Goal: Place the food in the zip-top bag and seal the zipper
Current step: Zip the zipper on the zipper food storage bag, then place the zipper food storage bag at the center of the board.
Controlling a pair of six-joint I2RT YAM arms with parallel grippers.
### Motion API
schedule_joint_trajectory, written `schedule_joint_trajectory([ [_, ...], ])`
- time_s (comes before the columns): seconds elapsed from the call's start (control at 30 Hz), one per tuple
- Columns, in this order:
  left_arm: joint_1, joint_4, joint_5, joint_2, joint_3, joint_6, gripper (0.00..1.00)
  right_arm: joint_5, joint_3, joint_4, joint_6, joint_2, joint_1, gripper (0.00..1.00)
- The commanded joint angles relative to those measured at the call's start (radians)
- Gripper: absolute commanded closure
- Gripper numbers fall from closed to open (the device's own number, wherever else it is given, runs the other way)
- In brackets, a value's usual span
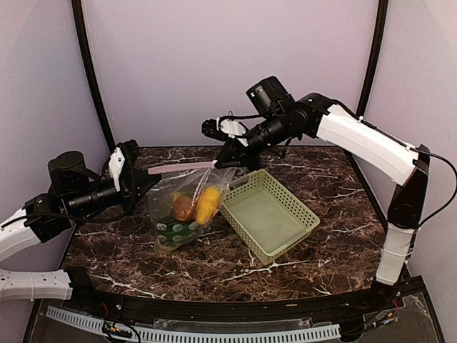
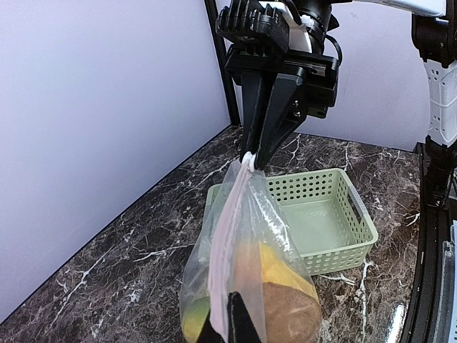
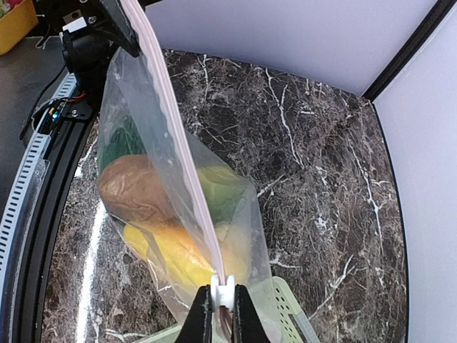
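Note:
The zip-top bag [image 1: 187,207] hangs above the table, stretched between both grippers. Inside it lies the food: a brown potato [image 1: 183,208], a yellow piece [image 1: 208,204] and green pieces [image 1: 175,230]. The pink zipper [image 1: 182,167] runs taut along the bag's top edge. My left gripper [image 1: 150,174] is shut on the zipper's left end, as the left wrist view shows [image 2: 230,321]. At the far end my right gripper [image 3: 223,304] is shut on the zipper's white slider [image 3: 223,289]. In the right wrist view the potato [image 3: 132,189] and the yellow piece [image 3: 178,250] press against the clear plastic.
A pale green basket [image 1: 270,213] with nothing in it stands right of the bag, almost touching it. The dark marble table [image 1: 214,264] extends in front. Purple walls and black posts close the back and sides.

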Motion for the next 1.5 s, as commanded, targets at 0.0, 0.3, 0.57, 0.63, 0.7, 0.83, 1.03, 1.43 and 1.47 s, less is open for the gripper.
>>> schedule_joint_trajectory([
  [0.0, 0.000, -0.011, -0.038, -0.038, -0.005, 0.022, 0.99, 0.126, -0.027, -0.058, -0.023, -0.070, -0.079, 1.00],
  [0.3, 0.000, -0.011, -0.048, -0.047, -0.005, 0.035, 0.99, 0.172, -0.053, -0.104, -0.059, -0.102, -0.100, 0.99],
  [0.57, 0.000, -0.008, -0.058, -0.061, -0.015, 0.040, 0.99, 0.202, -0.113, -0.133, -0.073, -0.133, -0.119, 0.98],
  [0.63, 0.000, -0.007, -0.060, -0.062, -0.018, 0.042, 0.99, 0.208, -0.135, -0.133, -0.079, -0.145, -0.123, 0.98],
  [0.7, 0.000, -0.005, -0.060, -0.061, -0.020, 0.042, 0.99, 0.216, -0.155, -0.134, -0.085, -0.155, -0.126, 0.98],
  [0.83, 0.000, -0.004, -0.059, -0.058, -0.021, 0.042, 0.99, 0.230, -0.170, -0.141, -0.088, -0.167, -0.138, 0.97],
  [1.03, 0.001, 0.005, -0.055, -0.034, -0.021, 0.046, 0.99, 0.218, -0.159, -0.143, -0.086, -0.163, -0.144, 0.95],
  [1.43, 0.081, 0.126, -0.286, 0.168, 0.096, 0.139, 0.99, 0.207, 0.156, -0.095, -0.073, 0.046, -0.144, 0.95],
  [1.47, 0.105, 0.135, -0.284, 0.173, 0.110, 0.141, 0.99, 0.192, 0.214, -0.106, -0.066, 0.081, -0.144, 0.94],
])
